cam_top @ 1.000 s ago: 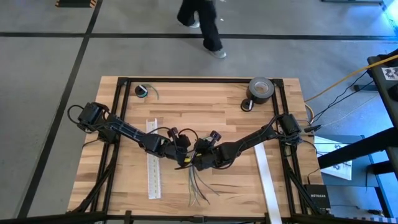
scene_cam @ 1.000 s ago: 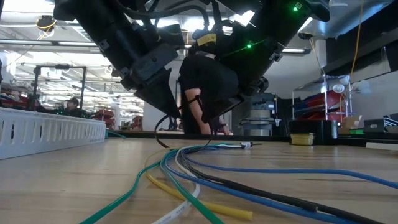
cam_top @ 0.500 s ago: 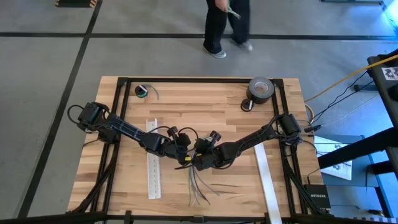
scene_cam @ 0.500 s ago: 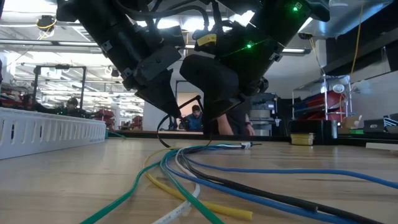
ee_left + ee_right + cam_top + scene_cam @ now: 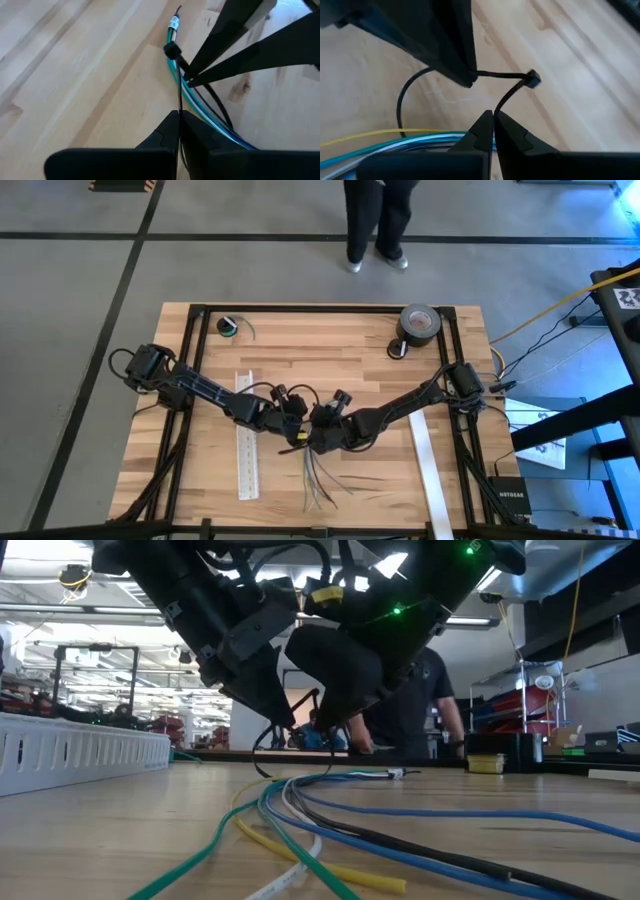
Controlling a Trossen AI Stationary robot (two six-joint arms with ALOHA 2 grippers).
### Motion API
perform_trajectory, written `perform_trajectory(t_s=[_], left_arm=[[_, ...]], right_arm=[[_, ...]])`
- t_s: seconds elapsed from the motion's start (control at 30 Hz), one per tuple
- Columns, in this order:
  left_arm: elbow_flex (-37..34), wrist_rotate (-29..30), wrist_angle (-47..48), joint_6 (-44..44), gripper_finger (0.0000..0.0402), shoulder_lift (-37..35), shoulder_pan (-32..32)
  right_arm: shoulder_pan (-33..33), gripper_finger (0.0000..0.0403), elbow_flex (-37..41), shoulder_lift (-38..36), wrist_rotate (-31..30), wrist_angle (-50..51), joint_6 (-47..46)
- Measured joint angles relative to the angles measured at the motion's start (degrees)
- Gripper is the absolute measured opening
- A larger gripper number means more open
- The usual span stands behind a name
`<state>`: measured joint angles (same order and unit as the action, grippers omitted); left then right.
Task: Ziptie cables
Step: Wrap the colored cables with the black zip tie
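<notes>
High view: on the wooden table (image 5: 330, 350) the two arms meet near the middle, the left gripper (image 5: 296, 433) and right gripper (image 5: 312, 439) almost touching above the far end of the cables (image 5: 318, 480), which fan out toward the near edge. Both grippers are clamped on one thin black ziptie (image 5: 176, 55). It is looped around the bundle's far end, its small head just beyond their tips, each gripper pinching a stretch of strap.
</notes>
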<state>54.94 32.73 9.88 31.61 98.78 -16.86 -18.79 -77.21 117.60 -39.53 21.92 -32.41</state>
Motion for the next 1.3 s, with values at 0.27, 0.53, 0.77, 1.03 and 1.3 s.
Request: perform_trajectory(t_s=[0.27,0.53,0.77,1.03,1.3], left_arm=[[0.07,-0.16,2.31,1.42,0.0,0.0,0.04],[1.91,-0.16,4.49,3.68,0.0,0.0,0.04],[2.43,-0.13,7.51,4.23,0.0,-0.02,-0.71],[2.56,-0.13,9.12,5.59,0.0,-2.18,-1.62],[0.74,1.24,5.7,-1.13,0.0,-2.47,-1.76]], right_arm=[[-0.07,0.0,0.0,0.0,0.07,2.46,6.5],[0.02,0.0,0.0,0.0,-0.29,4.7,10.16],[0.07,0.0,0.0,0.0,-0.98,5.87,6.87],[0.09,0.0,0.0,-1.83,2.73,6.8,1.15],[0.07,0.0,0.02,0.27,4.64,4.27,-3.79]])
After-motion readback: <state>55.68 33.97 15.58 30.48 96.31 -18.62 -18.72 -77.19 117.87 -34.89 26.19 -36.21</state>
